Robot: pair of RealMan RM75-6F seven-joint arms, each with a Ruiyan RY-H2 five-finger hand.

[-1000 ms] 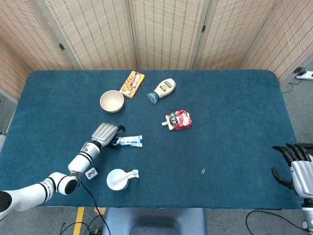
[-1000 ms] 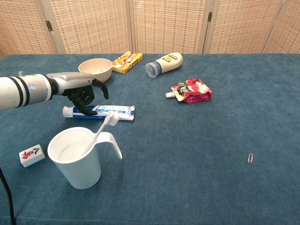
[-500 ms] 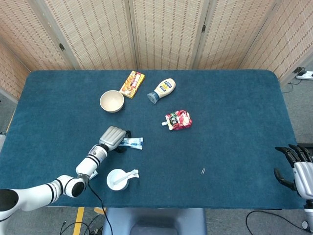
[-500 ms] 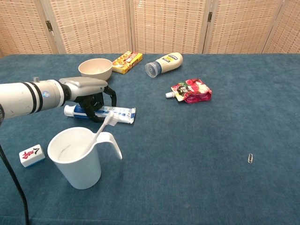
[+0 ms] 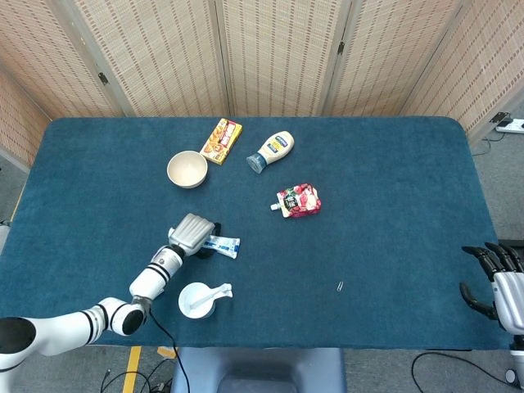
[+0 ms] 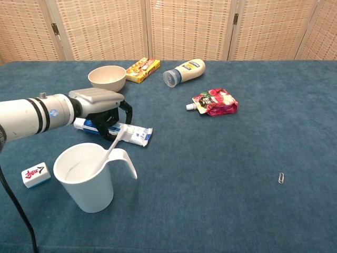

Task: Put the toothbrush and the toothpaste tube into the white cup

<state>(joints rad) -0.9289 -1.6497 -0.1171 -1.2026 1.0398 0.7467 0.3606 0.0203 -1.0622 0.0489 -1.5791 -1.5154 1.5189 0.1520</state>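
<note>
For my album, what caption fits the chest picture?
Left hand grips the toothpaste beside the cup.

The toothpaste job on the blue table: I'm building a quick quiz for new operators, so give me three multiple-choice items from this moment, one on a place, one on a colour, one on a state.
1. Where is the toothbrush?
A. in the beige bowl
B. in the white cup
C. beside the paper clip

2. What colour is the pouch near mid-table?
A. red
B. green
C. black

3. What is the left hand doing?
A. hanging off the table
B. lifting the cup
C. fingers curled over the toothpaste tube

Answers:
1 B, the toothbrush leans inside the white cup.
2 A, the pouch is mostly red.
3 C, the left hand covers the toothpaste tube on the table.
</note>
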